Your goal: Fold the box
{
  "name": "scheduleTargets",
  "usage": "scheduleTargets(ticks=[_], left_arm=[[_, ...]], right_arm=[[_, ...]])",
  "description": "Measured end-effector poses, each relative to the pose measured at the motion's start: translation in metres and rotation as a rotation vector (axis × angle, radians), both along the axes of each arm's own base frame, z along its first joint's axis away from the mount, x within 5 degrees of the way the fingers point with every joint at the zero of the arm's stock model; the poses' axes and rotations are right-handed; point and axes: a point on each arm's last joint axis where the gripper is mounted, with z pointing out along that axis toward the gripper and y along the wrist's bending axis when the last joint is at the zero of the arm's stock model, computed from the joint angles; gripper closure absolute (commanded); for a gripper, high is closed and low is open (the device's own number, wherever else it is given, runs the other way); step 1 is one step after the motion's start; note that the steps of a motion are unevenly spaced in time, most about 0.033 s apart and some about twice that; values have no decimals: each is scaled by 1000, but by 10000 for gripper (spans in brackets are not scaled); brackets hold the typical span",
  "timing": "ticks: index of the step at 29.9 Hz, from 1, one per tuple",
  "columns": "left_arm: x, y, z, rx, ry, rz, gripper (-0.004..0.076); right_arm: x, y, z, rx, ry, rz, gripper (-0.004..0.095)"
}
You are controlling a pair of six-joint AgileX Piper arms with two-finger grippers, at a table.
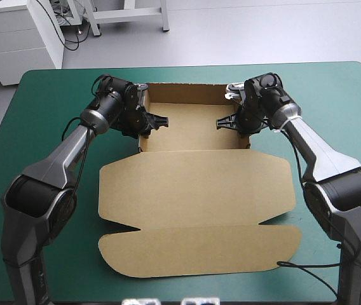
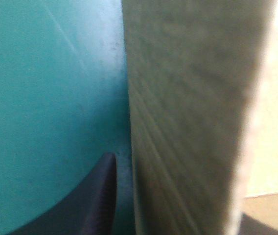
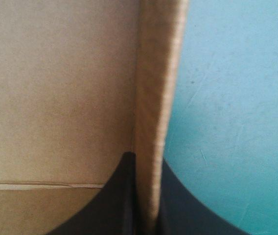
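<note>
The brown box (image 1: 193,130) lies as an open tray at the table's far middle, its lid (image 1: 196,190) flat toward the front with a rounded flap (image 1: 199,251) beyond it. My left gripper (image 1: 145,124) straddles the tray's left wall (image 2: 188,122), open; its outer finger (image 2: 95,200) stands a sliver off the board and the inner one barely shows. On the opposite side, my right gripper (image 1: 241,122) is shut on the right wall (image 3: 156,88), one finger (image 3: 114,196) inside the tray and one outside.
Teal-green cover (image 1: 333,95) lies bare to the right of the tray and likewise to the left (image 1: 47,108). The table's far edge runs just behind the tray's back wall (image 1: 187,92).
</note>
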Motion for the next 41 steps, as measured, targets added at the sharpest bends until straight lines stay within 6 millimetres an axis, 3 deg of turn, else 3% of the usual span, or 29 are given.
scheduleTargets(ticks=[10,28,32,35,41], left_arm=[[12,-2,-25,47,46,-9,731],[18,-3,-16,48,43,-13,727],[18,-3,-17,52,44,-23,719],[19,-4,-18,54,36,-37,676],[21,-4,-16,56,9,-65,510]], right_arm=[[3,2,-2,15,-13,-2,927],[6,1,-5,18,-13,-5,908],[6,1,-6,18,-12,-5,814],[6,0,-7,9,-15,3,673],[9,1,-15,-11,4,15,428]])
